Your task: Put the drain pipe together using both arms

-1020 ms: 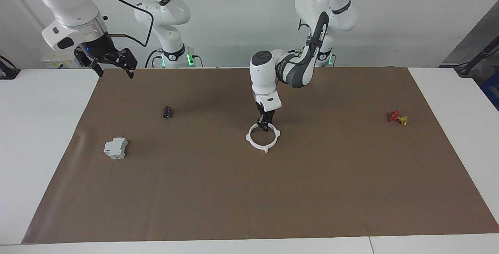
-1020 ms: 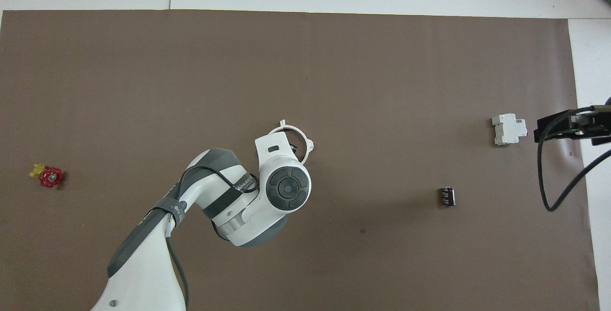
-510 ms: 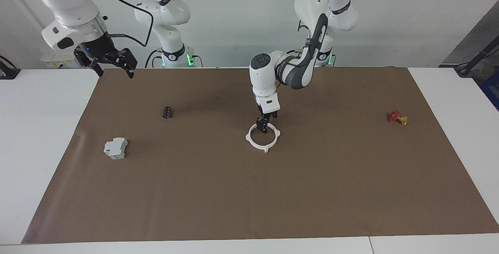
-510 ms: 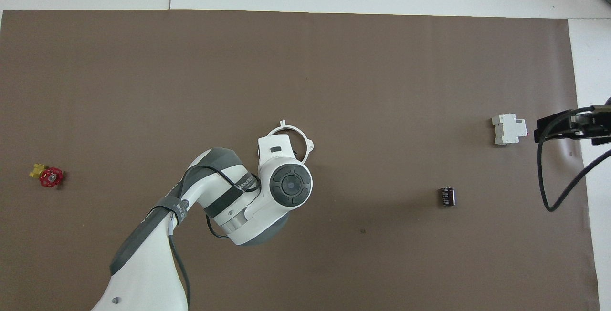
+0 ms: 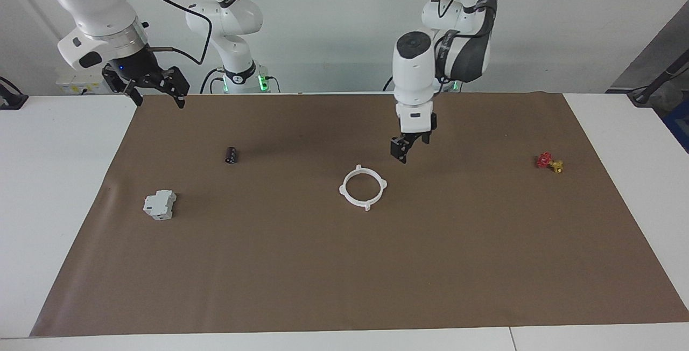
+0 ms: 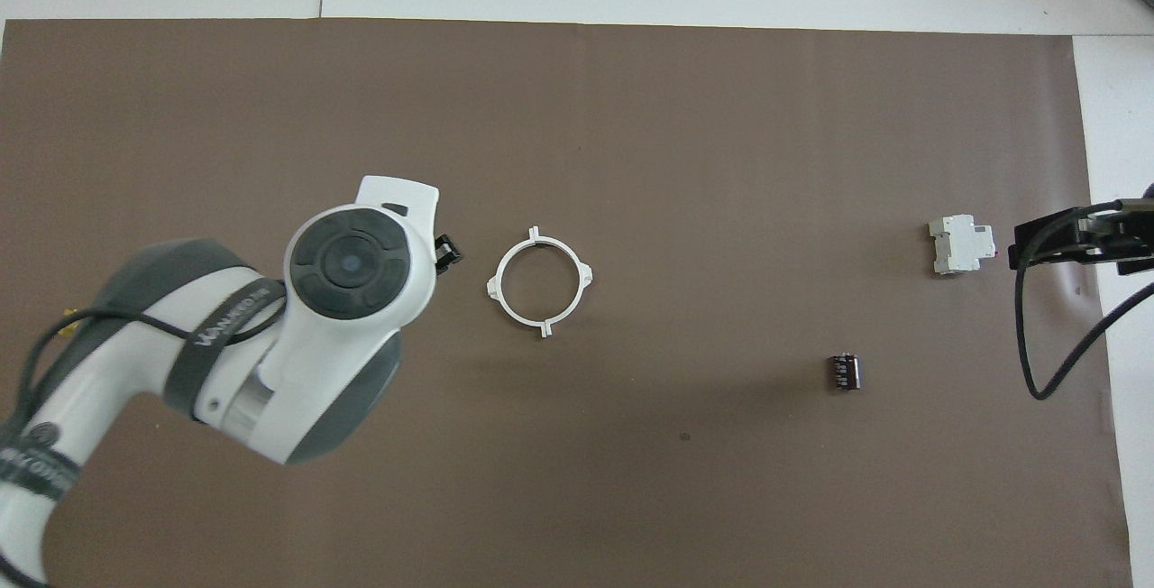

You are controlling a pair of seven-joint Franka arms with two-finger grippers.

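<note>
Open brown mat (image 5: 344,265) all round the drain pipe (image 5: 363,187), left tool (image 5: 402,152) raised beside it, nothing touching.

A matt brown paper sheet (image 5: 344,265) covered the smooth white bench (image 5: 48,178). The drain pipe (image 5: 363,187) looked like thin white plastic, faintly glossy. The left arm (image 5: 414,65) showed glossy white shells with dark bands.

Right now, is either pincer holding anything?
No. The thin white plastic ring lies free on the mat; left pincer and right pincer hang empty.
</note>
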